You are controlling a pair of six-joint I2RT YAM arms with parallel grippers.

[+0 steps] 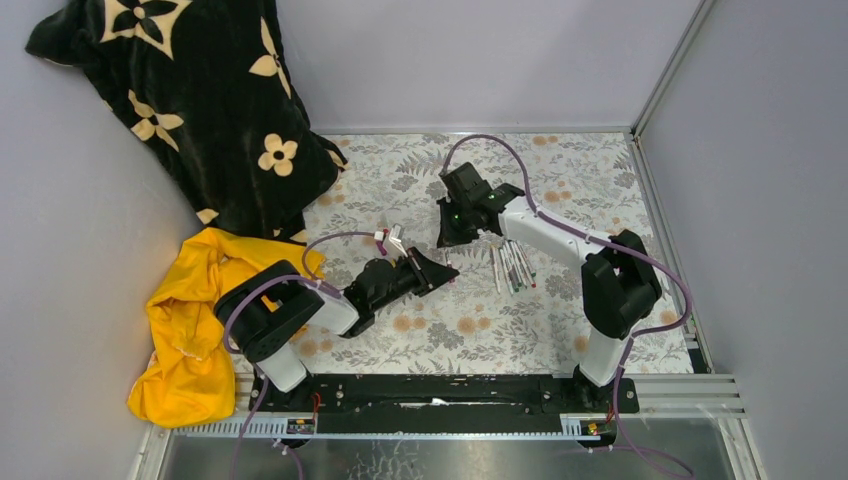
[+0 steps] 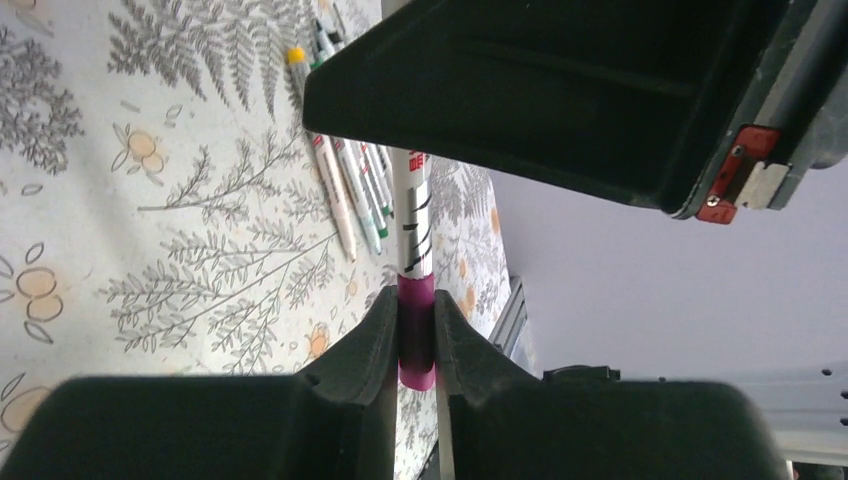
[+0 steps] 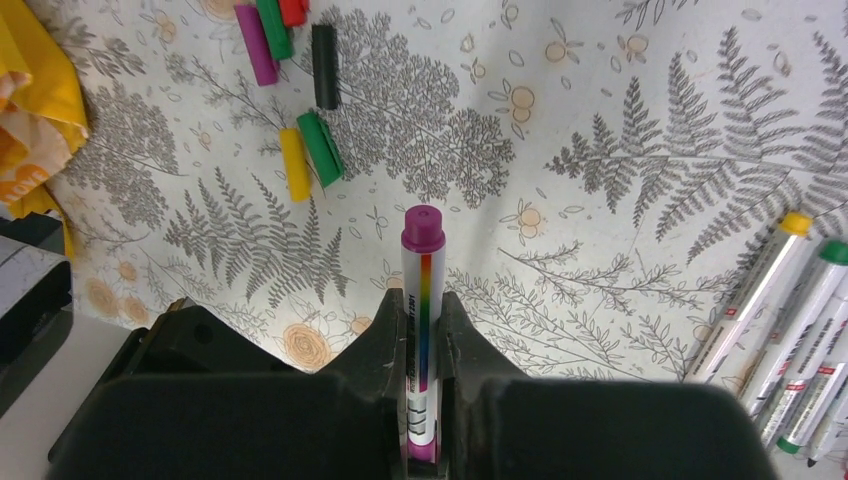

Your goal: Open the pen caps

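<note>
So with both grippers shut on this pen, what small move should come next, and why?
Probably draw the left gripper straight back along the pen: its fingers clamp the magenta cap, while the right gripper clamps the barrel, so pulling apart should free the cap.

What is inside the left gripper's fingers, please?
A magenta cap on a white pen, clamped by the left gripper; the pen's far end is hidden behind the right gripper.

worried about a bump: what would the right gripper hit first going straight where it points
Probably the floral tablecloth, the gripper's own fingertips touching first; loose caps lie well aside.
</note>
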